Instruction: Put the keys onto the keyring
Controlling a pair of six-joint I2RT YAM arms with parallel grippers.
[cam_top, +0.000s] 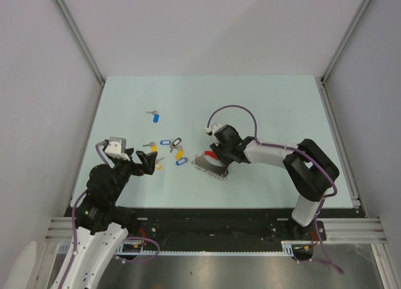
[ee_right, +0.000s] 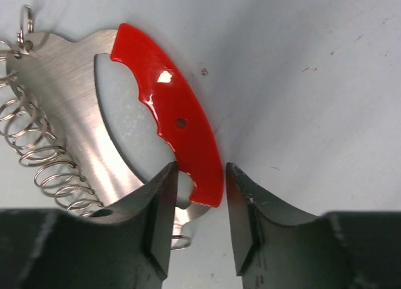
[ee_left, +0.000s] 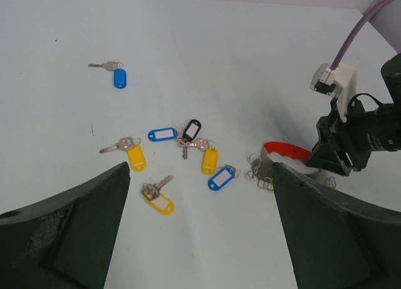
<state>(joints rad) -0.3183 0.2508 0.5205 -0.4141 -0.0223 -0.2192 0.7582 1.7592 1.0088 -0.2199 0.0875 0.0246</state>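
About the keyring (ee_right: 172,123): lies flat on the bench (cam_top: 263,107), directly under the right fingers (ee_right: 160,201). In the right wrist view, runs with its red arc from 11 o'clock down to 5 o'clock, with the grey metal plate and the wire loops at the 9 o'clock side. About the right fingers: stand about half apart, one at each side of the lower end of the red arc, so across the long axis and not along it. Seem not to pinch it yet, because of a thin gap at both sides. Cannot say if touching the metal plate under the finger at 9 o'clock. About the keys (ee_left: 182,151): lie loose on the bench in a small group, at 9 o'clock from the keyring in the top view, near it but apart. About the lone key (ee_left: 116,73) with blue tag: lies well apart from the group, at 11 o'clock. About the left fingers (ee_left: 100,201): spread fully wide, hold nothing, touch nothing, hover well above the bench with the group straight ahead at 12 o'clock. Clearly nearer to the keys than the right arm, and farther from the keyring. Probably needs first a firm closing on the red end, then a key brought from the 9 o'clock side toward the loops.
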